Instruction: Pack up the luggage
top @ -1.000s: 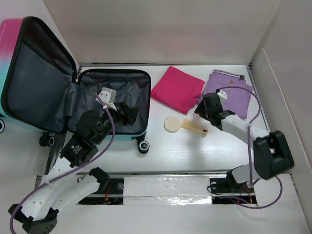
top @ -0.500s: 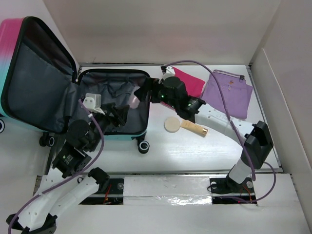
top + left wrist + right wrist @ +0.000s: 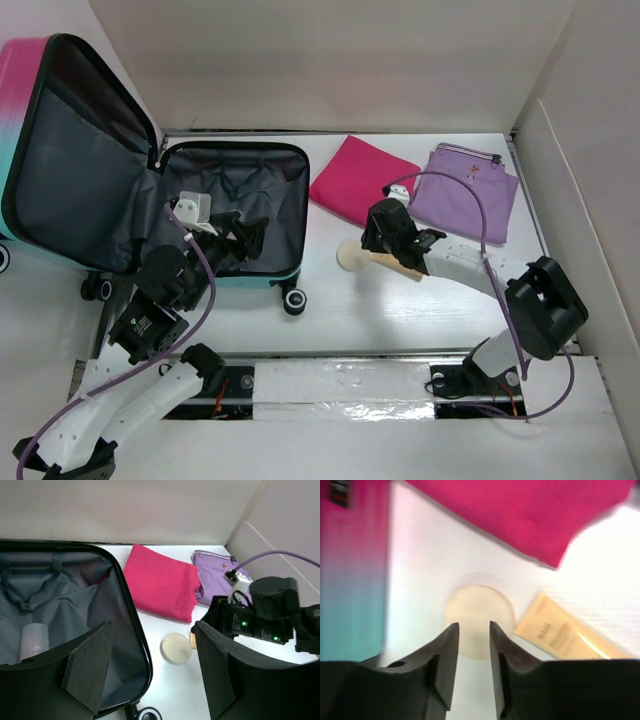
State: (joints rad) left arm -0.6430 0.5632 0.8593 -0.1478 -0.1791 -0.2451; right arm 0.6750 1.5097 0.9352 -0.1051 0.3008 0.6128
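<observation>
You have, on table (image 3: 400,320): folded pink cloth (image 3: 360,185) by far edge, purple bag (image 3: 460,200) just beside, toward far right corner; cream round disc (image 3: 350,258) mid-table, beige tube (image 3: 405,268) just beside.

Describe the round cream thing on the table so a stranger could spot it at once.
Find the open suitcase on the table's left, then the folded pink cloth to its right. Just below that cloth in the overhead view lies a flat cream disc beside a tan tube; it is the only round, pale item there.
</observation>
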